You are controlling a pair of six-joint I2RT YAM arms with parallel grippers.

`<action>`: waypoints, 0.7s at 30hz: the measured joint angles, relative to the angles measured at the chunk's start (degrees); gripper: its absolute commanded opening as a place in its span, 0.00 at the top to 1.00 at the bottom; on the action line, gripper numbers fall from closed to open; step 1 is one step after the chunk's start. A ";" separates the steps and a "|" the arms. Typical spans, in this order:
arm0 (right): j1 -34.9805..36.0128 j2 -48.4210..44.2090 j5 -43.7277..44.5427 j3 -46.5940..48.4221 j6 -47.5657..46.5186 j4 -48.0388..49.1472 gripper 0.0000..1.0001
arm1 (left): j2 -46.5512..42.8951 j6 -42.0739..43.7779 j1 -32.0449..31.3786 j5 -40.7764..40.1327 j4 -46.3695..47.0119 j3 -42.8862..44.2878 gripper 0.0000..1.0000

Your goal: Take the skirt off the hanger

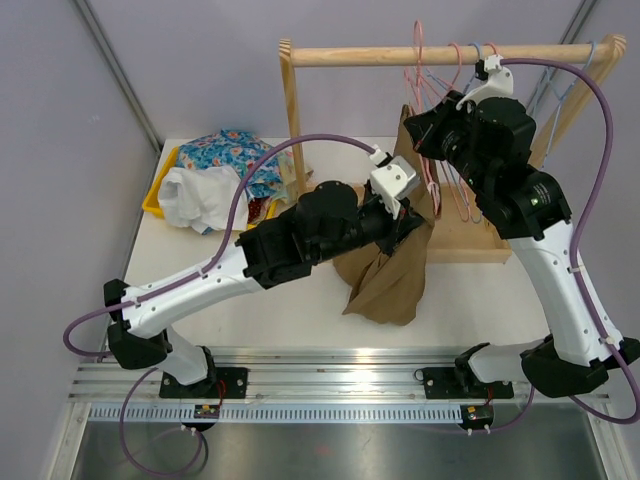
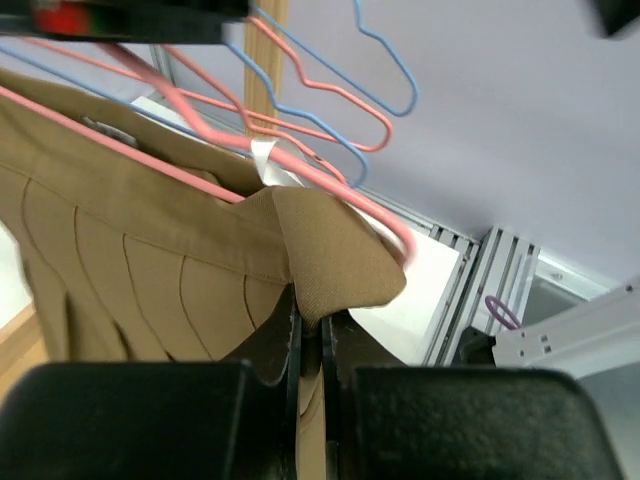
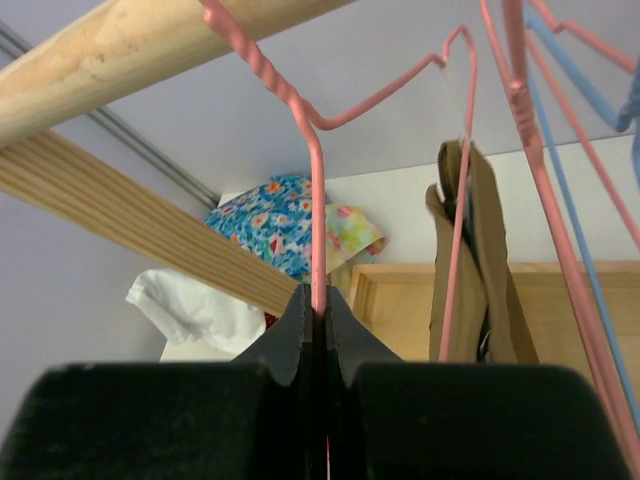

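Observation:
The tan skirt point(image 1: 392, 268) hangs from a pink hanger point(image 1: 432, 150) on the wooden rail point(image 1: 440, 54) and drapes down to the table. My left gripper point(image 1: 408, 212) is shut on the skirt's waistband; in the left wrist view the tan cloth point(image 2: 200, 260) is pinched between the jaws below the pink hanger wire point(image 2: 180, 165). My right gripper point(image 1: 432, 128) is shut on the pink hanger's wire point(image 3: 316, 200) just under the rail point(image 3: 130, 50). The skirt also shows in the right wrist view point(image 3: 480, 250).
Several pink and blue hangers point(image 1: 560, 85) hang on the rail. The rack's wooden base point(image 1: 470, 240) stands at the back right. A yellow bin point(image 1: 160, 185) with floral point(image 1: 235, 155) and white point(image 1: 200, 195) clothes sits at the back left.

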 measured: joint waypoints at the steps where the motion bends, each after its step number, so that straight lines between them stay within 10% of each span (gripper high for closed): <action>1: 0.00 0.00 0.81 -0.15 -0.22 0.50 1.00 | 0.00 0.79 -1.29 -1.05 -0.39 0.50 1.00; 21: 0.55 -0.63 5.25 -2.25 -0.61 3.74 1.00 | -8.74 4.50 -10.73 -14.71 -0.11 -11.17 1.00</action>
